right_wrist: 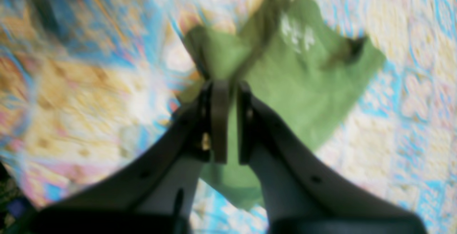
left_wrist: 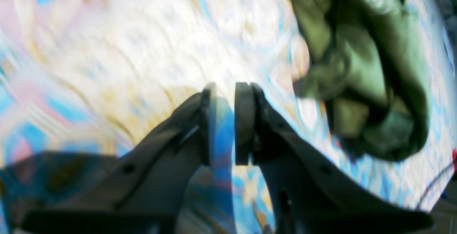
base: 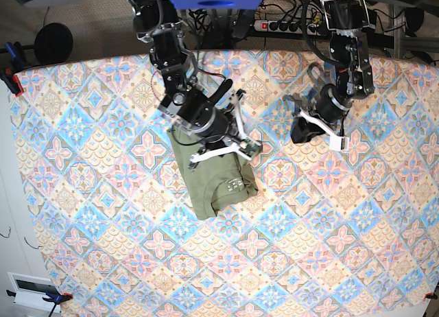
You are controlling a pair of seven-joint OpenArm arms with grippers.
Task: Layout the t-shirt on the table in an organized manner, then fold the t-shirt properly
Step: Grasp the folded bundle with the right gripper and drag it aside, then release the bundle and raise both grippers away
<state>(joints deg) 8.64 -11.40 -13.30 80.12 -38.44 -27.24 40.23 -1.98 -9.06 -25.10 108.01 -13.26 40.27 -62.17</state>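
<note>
The olive-green t-shirt [base: 212,186] lies partly folded near the middle of the patterned table [base: 103,214], its white collar label facing up. My right gripper [right_wrist: 231,83] is over the shirt's [right_wrist: 303,80] upper edge, jaws close together on a raised fold of green cloth; in the base view this gripper [base: 236,149] hangs over the shirt's top right part. My left gripper [left_wrist: 227,85] hovers over bare tablecloth [left_wrist: 125,48], jaws nearly together with nothing between them. The shirt [left_wrist: 371,66] shows bunched at the upper right, apart from the left gripper [base: 302,133].
A power strip [base: 288,25] and cables lie beyond the table's far edge. A red clamp [base: 14,77] grips the table's left corner. A white box [base: 31,289] sits off the near left corner. Both wrist views are blurred.
</note>
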